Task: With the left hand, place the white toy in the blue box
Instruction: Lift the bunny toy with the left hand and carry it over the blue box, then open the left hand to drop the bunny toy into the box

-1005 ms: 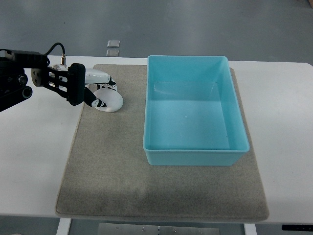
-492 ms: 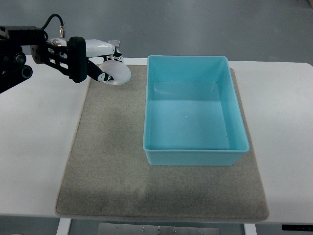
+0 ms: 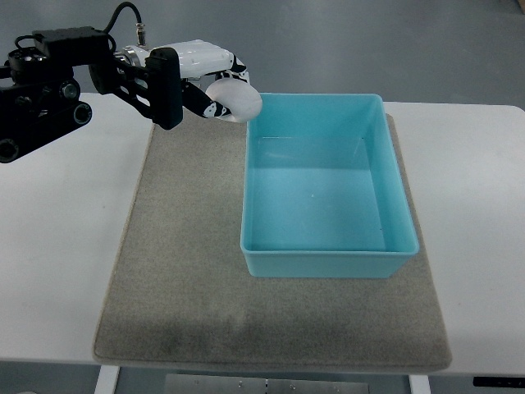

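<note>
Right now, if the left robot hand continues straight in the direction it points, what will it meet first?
The left robot hand, holding the white toy, points right toward the blue box. It would probably reach the box's upper-left rim first, or pass above it; height is unclear from this view.

I see my left arm as black, blocky metal links with round bolt heads; a thin black cable [image 3: 125,11] loops above it to a small silver plug; the left hand [image 3: 201,78] has a glossy white shell and black-jointed fingers [image 3: 215,107].
</note>
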Action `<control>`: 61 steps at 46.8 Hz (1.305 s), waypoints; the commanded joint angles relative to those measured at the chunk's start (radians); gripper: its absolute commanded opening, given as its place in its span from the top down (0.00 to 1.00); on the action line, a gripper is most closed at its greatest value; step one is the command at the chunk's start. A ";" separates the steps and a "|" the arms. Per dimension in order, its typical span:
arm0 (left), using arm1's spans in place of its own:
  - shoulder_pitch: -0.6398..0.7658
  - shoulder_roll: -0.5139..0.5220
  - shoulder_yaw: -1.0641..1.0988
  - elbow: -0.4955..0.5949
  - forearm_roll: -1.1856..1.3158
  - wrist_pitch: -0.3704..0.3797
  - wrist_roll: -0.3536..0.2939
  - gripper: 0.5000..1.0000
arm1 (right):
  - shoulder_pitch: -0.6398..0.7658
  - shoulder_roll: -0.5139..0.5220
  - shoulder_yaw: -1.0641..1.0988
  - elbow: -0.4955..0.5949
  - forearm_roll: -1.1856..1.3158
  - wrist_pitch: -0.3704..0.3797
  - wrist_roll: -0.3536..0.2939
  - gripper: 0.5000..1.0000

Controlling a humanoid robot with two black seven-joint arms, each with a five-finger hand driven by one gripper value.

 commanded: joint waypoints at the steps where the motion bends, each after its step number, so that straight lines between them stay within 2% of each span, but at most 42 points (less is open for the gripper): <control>1: 0.003 -0.014 -0.010 0.000 0.000 0.000 0.000 0.89 | 0.000 0.000 0.000 0.000 0.000 0.000 0.000 0.13; 21: 0.031 -0.115 -0.030 0.006 -0.005 0.001 0.000 0.81 | 0.000 0.000 0.000 0.002 0.000 0.000 0.000 0.13; 25: 0.055 -0.141 -0.032 0.009 -0.005 0.001 0.000 0.71 | 0.000 0.000 0.000 0.000 0.000 0.000 0.000 0.13; 32: 0.087 -0.142 -0.032 0.009 -0.009 0.000 0.000 0.48 | 0.000 0.000 0.000 0.000 0.000 0.000 0.000 0.13; 40: 0.101 -0.142 -0.032 0.011 -0.021 0.000 0.000 0.44 | 0.000 0.000 0.000 0.000 0.000 0.000 0.000 0.13; 43: 0.103 -0.142 -0.030 0.009 -0.021 0.000 0.000 0.29 | 0.000 0.000 0.000 0.000 0.000 0.000 0.000 0.13; 45: 0.110 -0.144 -0.030 0.009 -0.021 0.000 0.000 0.24 | 0.000 0.000 0.000 0.000 0.000 0.000 0.000 0.13; 61: 0.121 -0.142 -0.032 0.011 -0.024 0.000 0.000 0.24 | 0.000 0.000 0.000 0.000 0.000 0.000 0.000 0.13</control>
